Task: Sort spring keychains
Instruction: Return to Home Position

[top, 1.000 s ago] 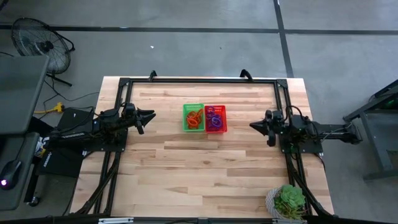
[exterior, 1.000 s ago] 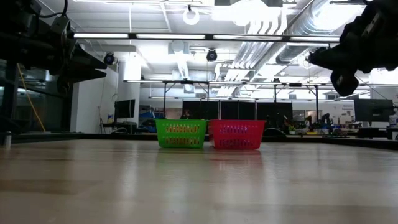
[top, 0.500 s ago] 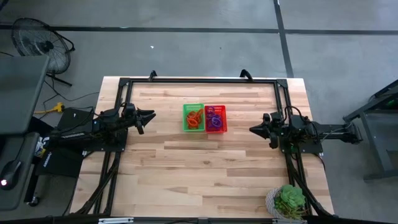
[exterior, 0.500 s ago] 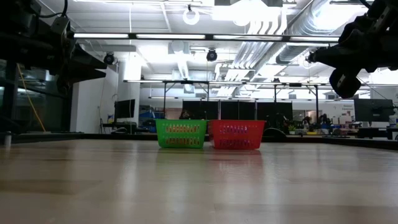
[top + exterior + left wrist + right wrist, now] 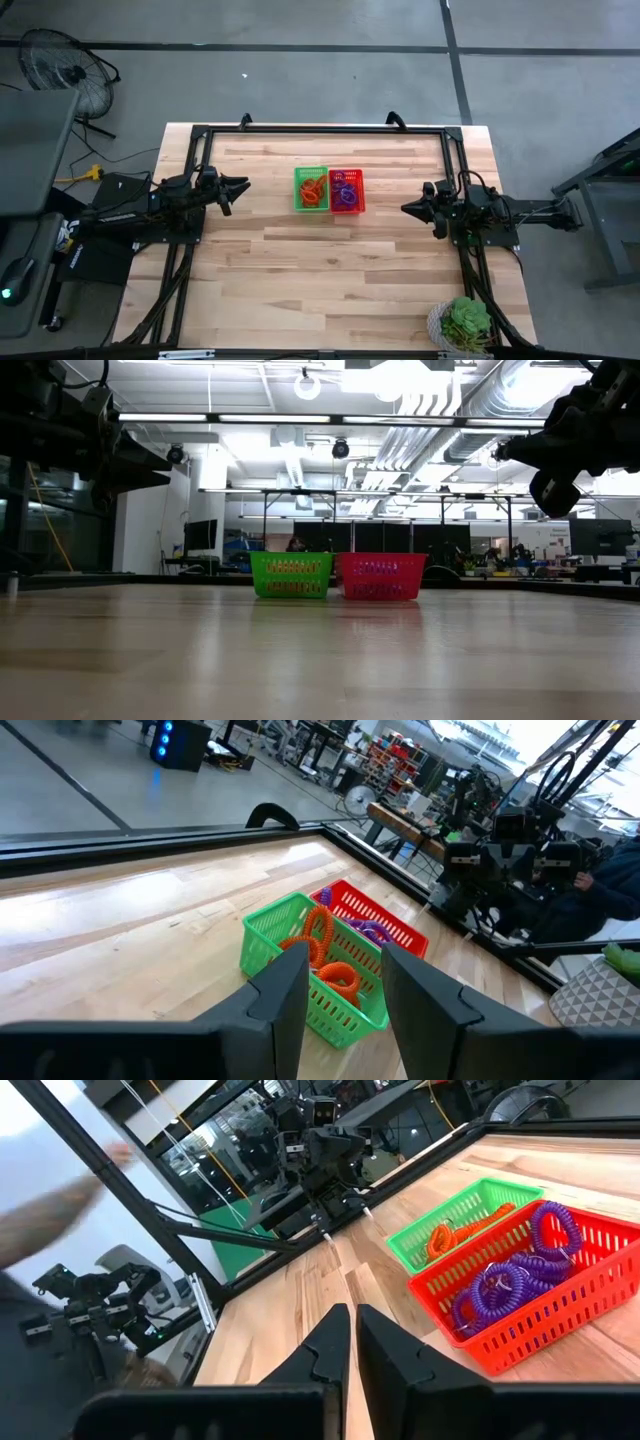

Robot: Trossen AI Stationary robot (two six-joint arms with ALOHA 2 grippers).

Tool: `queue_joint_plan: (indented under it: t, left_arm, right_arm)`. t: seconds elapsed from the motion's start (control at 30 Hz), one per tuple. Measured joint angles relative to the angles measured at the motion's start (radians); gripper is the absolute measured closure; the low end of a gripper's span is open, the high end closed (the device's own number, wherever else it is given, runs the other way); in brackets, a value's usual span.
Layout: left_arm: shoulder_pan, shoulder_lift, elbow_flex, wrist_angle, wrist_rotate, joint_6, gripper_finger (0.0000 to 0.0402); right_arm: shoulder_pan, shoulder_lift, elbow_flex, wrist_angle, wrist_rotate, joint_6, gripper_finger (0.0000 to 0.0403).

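Spring keychains (image 5: 312, 189) lay sorted in the green basket (image 5: 297, 190) and red basket (image 5: 362, 190). With the left end effector (image 5: 240, 186) spread and the right end effector (image 5: 407, 207) pressed together, both were best withdrawn high and slowly.

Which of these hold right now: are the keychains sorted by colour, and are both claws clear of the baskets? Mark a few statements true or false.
1. The orange coiled spring keychains lie in the green plastic mesh basket. True.
2. The purple coiled spring keychains share that green basket. False: they lie in the red plastic mesh basket.
3. The two baskets stand side by side. True.
4. The right claw hangs above the red basket. False: it is well to the right of both baskets.
5. The left claw grips an orange keychain. False: it is open and empty.
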Motion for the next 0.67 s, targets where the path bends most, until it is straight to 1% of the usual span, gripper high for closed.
queue_joint_plan:
  t: [0.67]
  left_arm:
    - [0.000, 0.000, 0.000, 0.000, 0.000, 0.000, 0.0275]
  right_arm:
    - [0.000, 0.000, 0.000, 0.000, 0.000, 0.000, 0.0382]
